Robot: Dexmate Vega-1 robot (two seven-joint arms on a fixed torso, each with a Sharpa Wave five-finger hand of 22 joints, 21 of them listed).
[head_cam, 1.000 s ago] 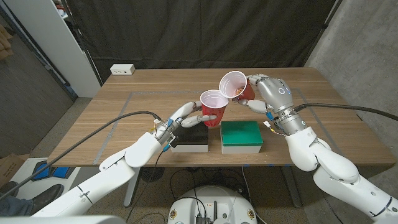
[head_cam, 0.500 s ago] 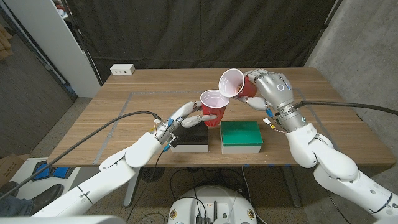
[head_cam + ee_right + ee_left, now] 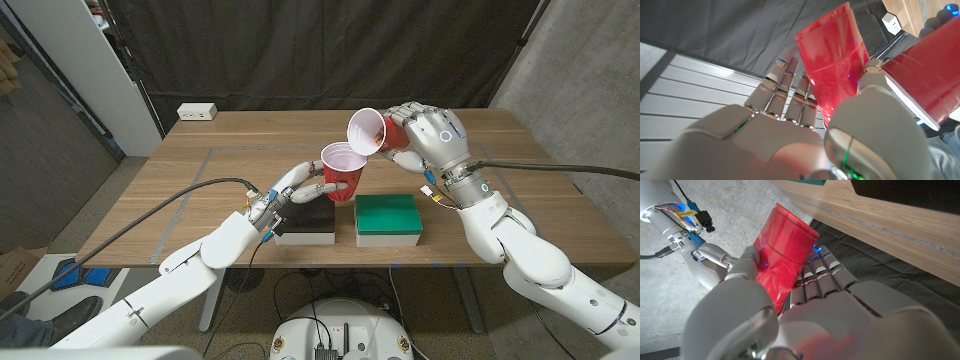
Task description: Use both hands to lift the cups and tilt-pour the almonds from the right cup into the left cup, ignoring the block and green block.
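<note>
Now the pour is on: seen from the head camera, the right hand (image 3: 432,135) grips the right cup (image 3: 381,136) tipped hard over, its white mouth facing down toward the left cup (image 3: 343,173), rim poised just above and beside the other's rim. A second ago that cup was only leaning, with brown almonds visible inside; half a second ago it had rolled further; at this instant the nuts still show inside, so my guess is they have yet to slide out, and I can't make them out in the lower cup. The left hand (image 3: 296,188) holds its cup upright and off the surface (image 3: 190,170), unmoved through all three glimpses, above the black block (image 3: 308,222), with the green block (image 3: 388,219) just beside it, both left alone. Over to the left wrist camera: fingers (image 3: 816,276) and thumb wrapped round the red wall of the left cup (image 3: 782,255), a firm clasp. Then the right wrist camera: the right hand (image 3: 805,130) closes its thumb and fingers (image 3: 785,82) on the right cup (image 3: 832,60), and the rim of the left cup (image 3: 920,82) sits right alongside. Once the almonds are across, what remains is to right the cup and set both down.
</note>
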